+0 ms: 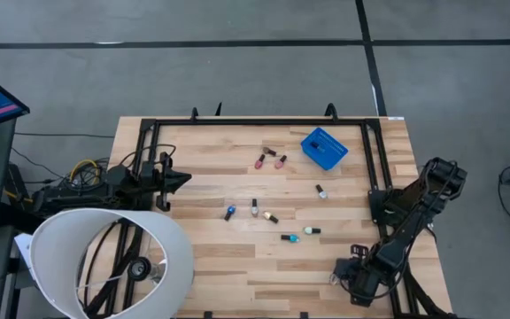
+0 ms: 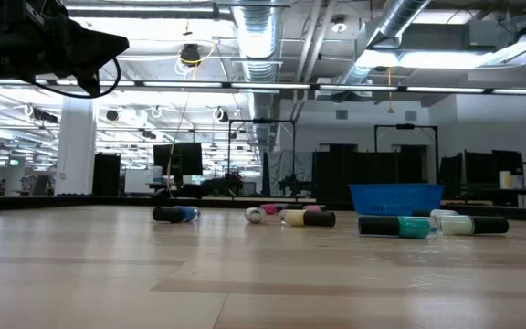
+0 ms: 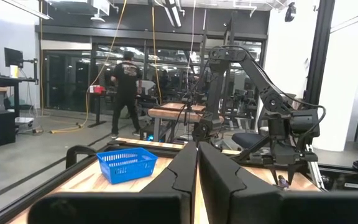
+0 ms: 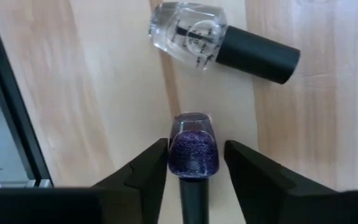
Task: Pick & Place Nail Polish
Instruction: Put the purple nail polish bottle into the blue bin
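Several small nail polish bottles lie on their sides on the wooden table: two pink (image 1: 260, 161), a white one (image 1: 321, 190), a blue one (image 1: 229, 213) and teal ones (image 1: 289, 237). They also show in the low view (image 2: 395, 226). My right gripper (image 4: 196, 162) is open and low over the table's near right part (image 1: 348, 270). Its fingers stand on either side of a purple glitter bottle (image 4: 193, 149) that lies on the table. A clear bottle with a black cap (image 4: 222, 40) lies just beyond it. My left gripper (image 3: 197, 163) is shut and empty, raised at the table's left (image 1: 182, 177). My right gripper has one finger (image 4: 157, 163) right beside the purple bottle's glass side (image 4: 174, 152); I cannot tell whether it touches. The other finger stands a little apart from the bottle. The fingers lie along the bottle, whose dark cap points back toward the wrist.
A blue plastic bin (image 1: 324, 148) stands at the far right of the table and shows in the left wrist view (image 3: 126, 163). A black frame (image 1: 255, 122) runs along the table's far and side edges. A white round shade (image 1: 104, 261) overhangs the near left corner. A person stands in the room beyond.
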`<act>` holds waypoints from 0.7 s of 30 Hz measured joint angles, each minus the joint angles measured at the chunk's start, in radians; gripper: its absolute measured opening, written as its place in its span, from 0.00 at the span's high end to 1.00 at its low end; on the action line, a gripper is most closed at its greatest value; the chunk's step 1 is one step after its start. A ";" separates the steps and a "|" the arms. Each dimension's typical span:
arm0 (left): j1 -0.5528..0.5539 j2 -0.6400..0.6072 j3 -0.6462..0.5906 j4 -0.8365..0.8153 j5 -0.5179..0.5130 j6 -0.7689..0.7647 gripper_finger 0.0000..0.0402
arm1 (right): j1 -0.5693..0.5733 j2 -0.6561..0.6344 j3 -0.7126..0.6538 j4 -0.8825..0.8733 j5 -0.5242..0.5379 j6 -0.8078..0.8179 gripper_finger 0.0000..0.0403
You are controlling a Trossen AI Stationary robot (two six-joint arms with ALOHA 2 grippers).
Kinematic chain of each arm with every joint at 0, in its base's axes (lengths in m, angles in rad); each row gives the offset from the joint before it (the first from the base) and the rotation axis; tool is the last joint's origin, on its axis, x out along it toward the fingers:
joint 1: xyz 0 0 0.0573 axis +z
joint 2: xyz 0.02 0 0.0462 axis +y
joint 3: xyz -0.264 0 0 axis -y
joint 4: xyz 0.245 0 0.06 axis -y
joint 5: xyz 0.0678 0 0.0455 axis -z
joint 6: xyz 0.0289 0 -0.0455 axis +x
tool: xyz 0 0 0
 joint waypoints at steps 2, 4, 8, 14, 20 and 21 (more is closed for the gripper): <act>0.000 0.000 0.000 0.001 0.000 0.000 0.97 | -0.013 0.000 0.000 -0.013 -0.006 0.004 0.65; 0.000 0.000 0.000 0.001 0.000 0.000 0.97 | -0.027 0.000 0.000 -0.021 -0.017 0.004 0.69; 0.000 0.000 0.000 0.004 0.000 0.000 0.97 | -0.056 0.000 0.000 -0.026 -0.035 -0.008 0.74; 0.000 0.000 0.000 0.005 0.000 0.000 0.97 | -0.086 -0.002 0.000 -0.031 -0.034 0.006 0.73; 0.000 0.000 0.000 0.006 0.000 0.000 0.97 | -0.106 -0.041 -0.009 -0.075 0.090 0.058 0.72; 0.000 0.000 0.000 0.006 0.000 0.000 0.97 | -0.110 -0.051 -0.010 -0.095 0.105 0.072 0.73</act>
